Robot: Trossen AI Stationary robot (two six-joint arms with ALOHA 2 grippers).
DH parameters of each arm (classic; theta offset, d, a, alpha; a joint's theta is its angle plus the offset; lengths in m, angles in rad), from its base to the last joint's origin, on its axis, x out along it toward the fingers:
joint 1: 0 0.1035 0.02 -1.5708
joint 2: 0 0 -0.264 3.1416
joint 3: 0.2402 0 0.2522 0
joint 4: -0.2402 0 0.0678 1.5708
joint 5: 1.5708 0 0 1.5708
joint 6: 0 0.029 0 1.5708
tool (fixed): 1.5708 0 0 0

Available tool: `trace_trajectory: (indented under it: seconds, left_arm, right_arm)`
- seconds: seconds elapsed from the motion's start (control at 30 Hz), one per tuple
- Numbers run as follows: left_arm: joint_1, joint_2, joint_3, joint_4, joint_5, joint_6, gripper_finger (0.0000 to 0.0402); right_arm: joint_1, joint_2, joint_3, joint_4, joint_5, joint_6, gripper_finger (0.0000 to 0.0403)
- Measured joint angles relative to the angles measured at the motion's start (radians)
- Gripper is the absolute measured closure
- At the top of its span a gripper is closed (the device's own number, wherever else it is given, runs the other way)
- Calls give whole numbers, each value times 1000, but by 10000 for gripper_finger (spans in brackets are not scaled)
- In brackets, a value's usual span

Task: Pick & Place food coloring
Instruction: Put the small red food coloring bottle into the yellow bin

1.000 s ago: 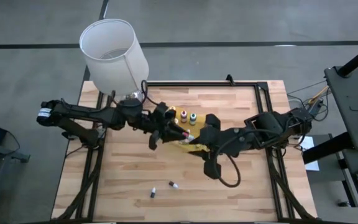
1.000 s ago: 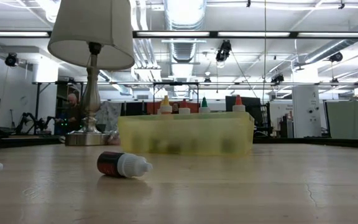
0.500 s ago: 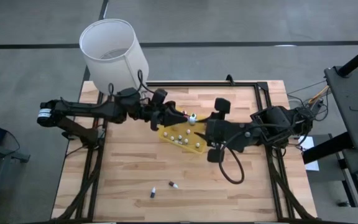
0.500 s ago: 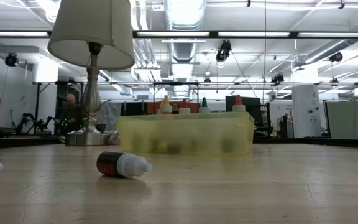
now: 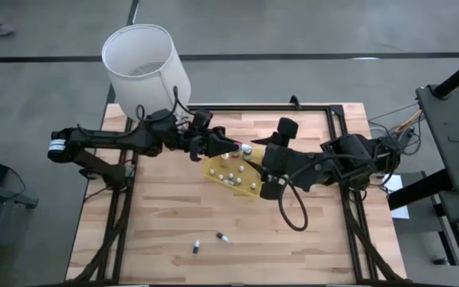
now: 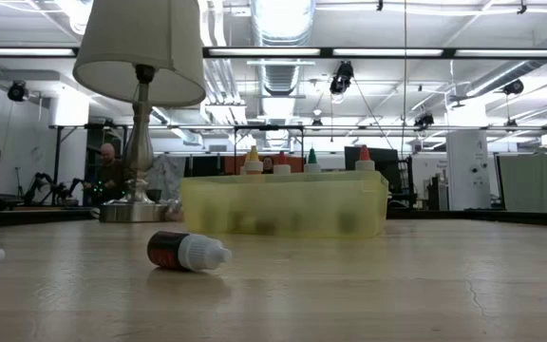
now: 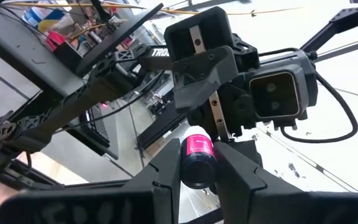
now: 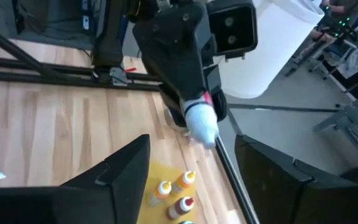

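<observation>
A small food coloring bottle (image 7: pixel 197 148) with a dark body, pink label and white cap (image 8: pixel 201 122) hangs in the air over the table's middle, with my left gripper (image 5: pixel 226 146) shut on it. Its cap points at my right gripper (image 5: pixel 278 158), which faces it from the table's right. The right gripper is open, one finger on either side of the cap, short of it and touching nothing. Below them the yellow tray (image 5: pixel 249 185) rests on the wood with several upright bottles (image 8: pixel 174 186) in it. My left gripper pinches the bottle's dark body (image 7: pixel 197 173) between its two fingers. The fingers come roughly level from the table's left, and the bottle lies along them. Its label and capped end stick out past the fingertips. The bottle is lifted clear, above the tray.
A lamp with a white shade (image 5: pixel 143 68) stands at the far left corner. Two loose vials (image 5: pixel 197 246) (image 5: pixel 222 237) lie near the front edge; the low view shows one, dark with a white cap (image 6: pixel 186 251), on its side. A black frame (image 5: pixel 337 119) edges the table.
My left gripper has carried the bottle toward the far edge and a little up, rolling as it went. My right gripper has also moved toward the far edge and turned about its own axis, so it now faces the bottle's cap.
</observation>
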Motion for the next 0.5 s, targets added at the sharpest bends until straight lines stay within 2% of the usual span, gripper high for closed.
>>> trace_trajectory:
  seconds: [0.2,0.5]
  left_arm:
    - [0,1,0,7,0,0,347]
    - [-1,1,0,36,12,-5,347]
  right_arm:
    - [-13,0,0,79,-5,-53,163]
    - [-22,3,0,85,-12,-59,178]
